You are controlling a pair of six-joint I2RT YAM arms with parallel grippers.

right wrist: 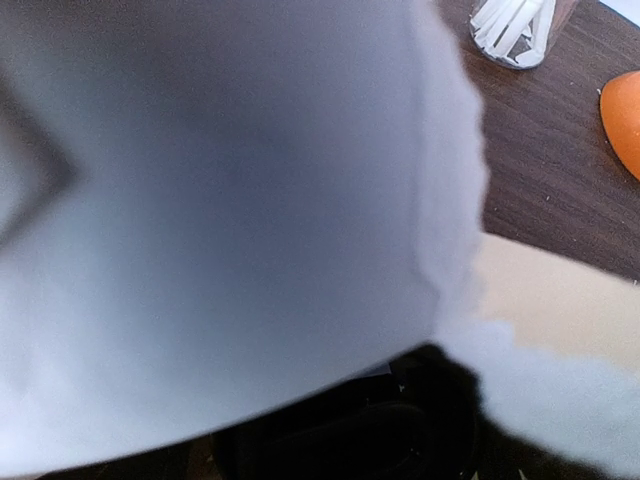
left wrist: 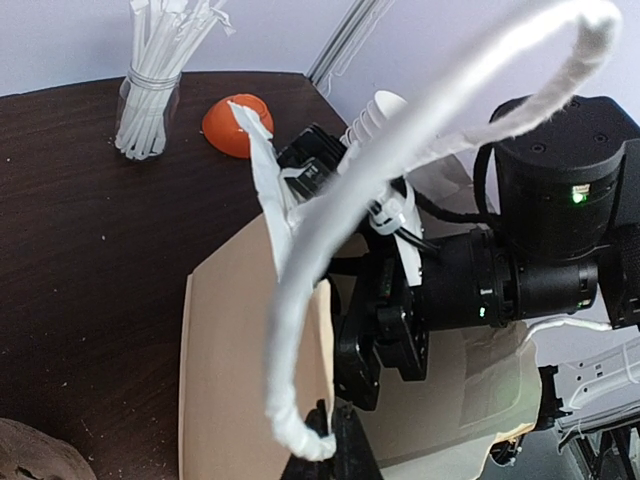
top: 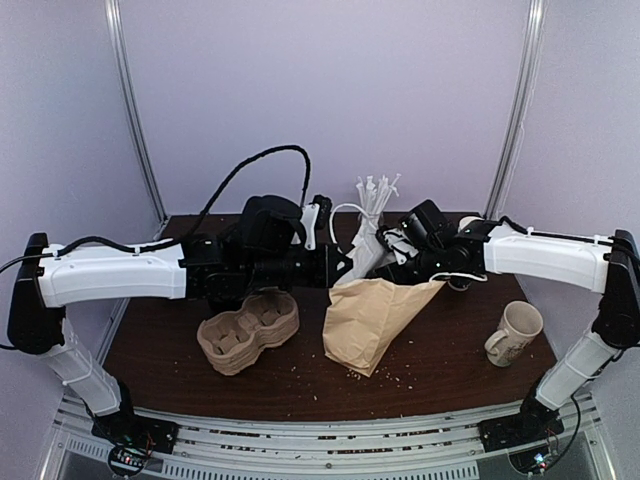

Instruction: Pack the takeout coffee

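Note:
A brown paper bag (top: 366,322) with white twisted handles (left wrist: 400,170) stands tilted at the table's middle. My left gripper (top: 338,268) is shut on the bag's upper edge by a handle's base, as the left wrist view (left wrist: 345,440) shows, and holds the mouth open. My right gripper (top: 397,268) reaches into the bag's mouth (left wrist: 392,340). White paper with a torn edge fills most of the right wrist view. A dark rounded shape (right wrist: 350,430) lies below it; I cannot tell what it is. The black takeout coffee cup is not in clear view.
A moulded cardboard cup carrier (top: 248,330) lies left of the bag. A cream mug (top: 515,332) stands at the right. A glass of white straws (left wrist: 148,95), an orange object (left wrist: 232,128) and stacked white cups (left wrist: 378,112) stand behind the bag.

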